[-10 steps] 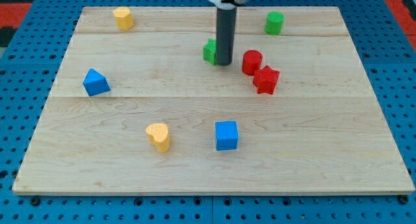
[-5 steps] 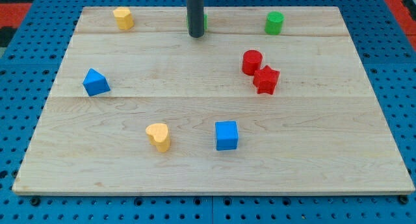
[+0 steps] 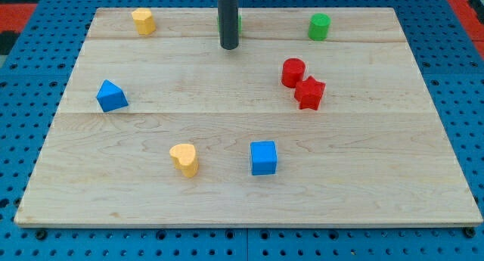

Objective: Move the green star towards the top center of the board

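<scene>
Tip [image 3: 228, 45] stands just before green star [image 3: 239, 22], mostly hiding it

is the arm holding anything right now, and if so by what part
Nothing is held; the arm ends in a bare rod. My tip sits just below the green star, which is mostly hidden behind the rod near the board's top center.

Green block [image 3: 239, 22] at top centre mostly hidden behind the rod; shape indeterminate. Rod [image 3: 228, 15] cut off by top edge.
</scene>
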